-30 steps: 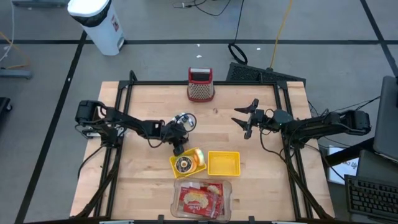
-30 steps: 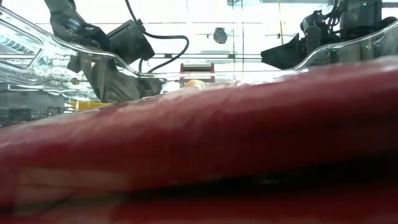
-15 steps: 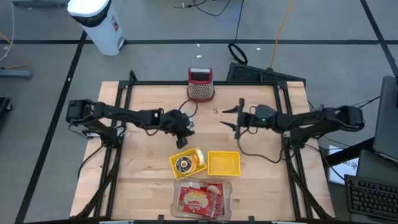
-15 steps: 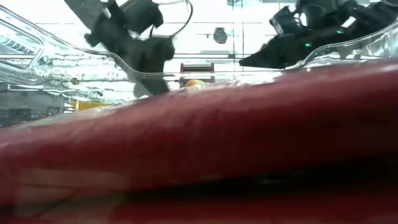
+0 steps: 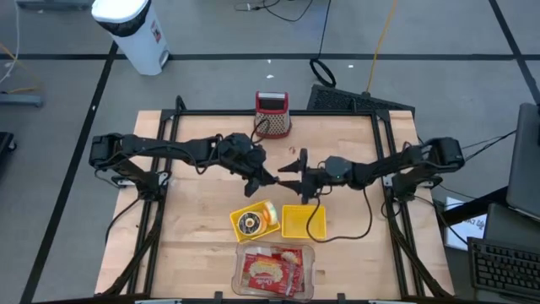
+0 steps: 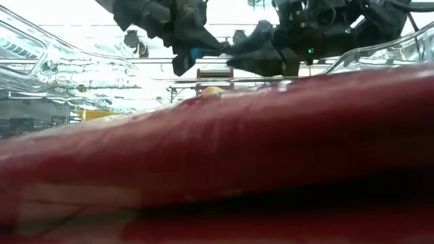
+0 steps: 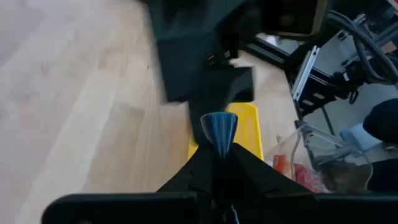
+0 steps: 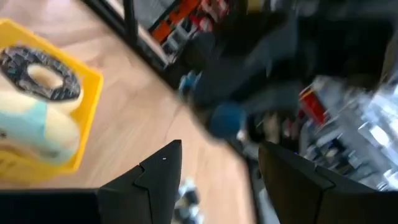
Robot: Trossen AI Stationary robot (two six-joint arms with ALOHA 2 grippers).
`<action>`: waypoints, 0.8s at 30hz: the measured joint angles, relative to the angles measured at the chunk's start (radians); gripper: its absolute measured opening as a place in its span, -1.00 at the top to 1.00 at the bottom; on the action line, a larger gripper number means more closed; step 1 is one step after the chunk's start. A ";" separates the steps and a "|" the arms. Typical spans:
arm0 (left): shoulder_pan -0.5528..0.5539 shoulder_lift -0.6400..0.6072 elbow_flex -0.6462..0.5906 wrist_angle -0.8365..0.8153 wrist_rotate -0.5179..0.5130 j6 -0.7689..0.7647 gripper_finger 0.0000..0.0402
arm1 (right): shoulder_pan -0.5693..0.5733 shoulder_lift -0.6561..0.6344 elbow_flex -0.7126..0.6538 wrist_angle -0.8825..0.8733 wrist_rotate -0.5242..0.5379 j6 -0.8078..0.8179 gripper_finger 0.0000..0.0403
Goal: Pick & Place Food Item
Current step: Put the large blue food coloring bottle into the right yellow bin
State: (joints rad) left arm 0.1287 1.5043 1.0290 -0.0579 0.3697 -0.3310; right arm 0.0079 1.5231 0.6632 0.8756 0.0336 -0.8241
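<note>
l gripper (image 5: pixel 272 178) pinched on blue piece (image 7: pixel 219 129), r gripper (image 5: pixel 289 171) spread, tips near, mid-table.

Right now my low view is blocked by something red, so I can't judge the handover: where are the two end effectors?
Observer: The left end effector and right end effector are tip to tip above the middle of the table.
Operator: Is the left one carrying anything?
Observer: Yes, it is shut on a small blue piece.
Operator: And the right?
Observer: Open, facing that piece. The yellow bin nearer the front edge looks empty.
</note>
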 joint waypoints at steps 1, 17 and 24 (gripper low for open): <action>0.000 0.000 0.000 -0.004 0.000 -0.006 0.83 | 0.009 0.004 0.000 0.024 0.007 -0.021 0.00; 0.001 0.000 0.000 0.025 -0.001 -0.055 0.83 | 0.025 0.014 0.082 -0.058 -0.038 -0.054 0.08; 0.000 0.000 -0.001 0.029 0.002 -0.071 0.83 | 0.024 0.013 0.083 -0.069 -0.060 -0.053 0.43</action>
State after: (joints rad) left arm 0.1287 1.5047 1.0283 -0.0288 0.3713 -0.4019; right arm 0.0322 1.5360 0.7463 0.8070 -0.0265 -0.8772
